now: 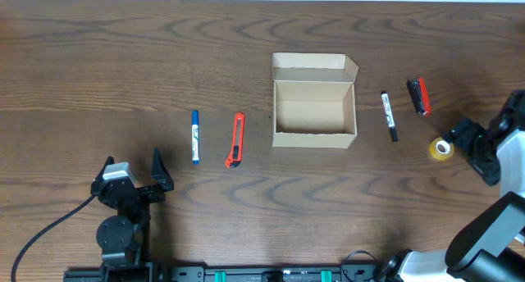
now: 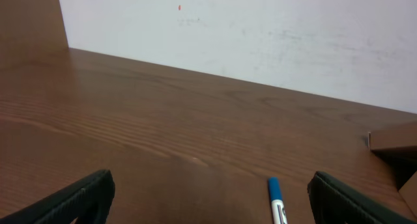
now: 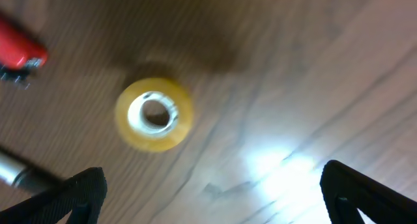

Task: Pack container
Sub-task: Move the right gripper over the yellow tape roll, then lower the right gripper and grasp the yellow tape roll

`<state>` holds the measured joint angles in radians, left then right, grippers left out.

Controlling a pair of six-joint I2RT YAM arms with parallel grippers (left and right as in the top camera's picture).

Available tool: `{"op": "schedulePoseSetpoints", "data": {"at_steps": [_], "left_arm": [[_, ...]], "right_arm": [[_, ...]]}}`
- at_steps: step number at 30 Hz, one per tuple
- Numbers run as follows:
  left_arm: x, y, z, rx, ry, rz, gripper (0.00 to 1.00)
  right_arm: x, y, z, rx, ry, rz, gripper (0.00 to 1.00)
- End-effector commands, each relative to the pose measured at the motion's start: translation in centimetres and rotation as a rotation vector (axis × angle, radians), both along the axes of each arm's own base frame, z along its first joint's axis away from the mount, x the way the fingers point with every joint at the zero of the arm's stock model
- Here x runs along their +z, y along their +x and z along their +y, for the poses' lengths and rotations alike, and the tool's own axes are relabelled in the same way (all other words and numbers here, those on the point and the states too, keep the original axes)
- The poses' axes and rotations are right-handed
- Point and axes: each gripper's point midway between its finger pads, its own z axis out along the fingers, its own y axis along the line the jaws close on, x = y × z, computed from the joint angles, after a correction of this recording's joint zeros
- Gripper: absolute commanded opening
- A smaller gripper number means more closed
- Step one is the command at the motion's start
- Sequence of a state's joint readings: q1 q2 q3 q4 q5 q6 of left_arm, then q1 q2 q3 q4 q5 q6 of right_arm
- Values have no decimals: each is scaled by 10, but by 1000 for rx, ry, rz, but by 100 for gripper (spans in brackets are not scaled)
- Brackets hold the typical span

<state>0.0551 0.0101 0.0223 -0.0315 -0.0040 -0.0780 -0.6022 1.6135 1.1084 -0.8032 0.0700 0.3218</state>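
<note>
Open container [image 1: 314, 138] in the middle of the worktop [image 1: 98, 61], flap lid back toward the far edge. Left pincer [image 1: 162, 174] wide open and empty near the front edge, close to a blue pen [image 1: 195, 136]. Right pincer [image 1: 462, 139] wide open and empty too by the right edge, just beside a yellow tape roll [image 1: 441, 149].

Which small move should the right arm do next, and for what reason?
Probably lower the right arm a little and shift it toward the yellow tape roll, until the roll sits between its jaws. The jaws stand wide open and empty, the roll lies flat just ahead of them but off to one side, and the container is open with nothing inside.
</note>
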Motion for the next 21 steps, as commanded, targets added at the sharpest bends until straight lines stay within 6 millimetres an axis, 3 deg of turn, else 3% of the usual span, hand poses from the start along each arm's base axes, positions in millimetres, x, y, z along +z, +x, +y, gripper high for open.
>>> {"op": "schedulePoseSetpoints", "data": {"at_steps": [1, 9, 17, 21], "left_arm": [[-18, -1, 3, 18, 4, 55, 95], [-18, -1, 3, 18, 4, 55, 95], [-18, -1, 3, 18, 4, 55, 95], [-18, -1, 3, 18, 4, 55, 95]], "right_arm": [[0, -13, -19, -54, -37, 24, 99], [-8, -15, -23, -61, 17, 4, 99], [-38, -7, -9, 2, 133, 18, 99], [-43, -7, -8, 2, 140, 26, 99]]}}
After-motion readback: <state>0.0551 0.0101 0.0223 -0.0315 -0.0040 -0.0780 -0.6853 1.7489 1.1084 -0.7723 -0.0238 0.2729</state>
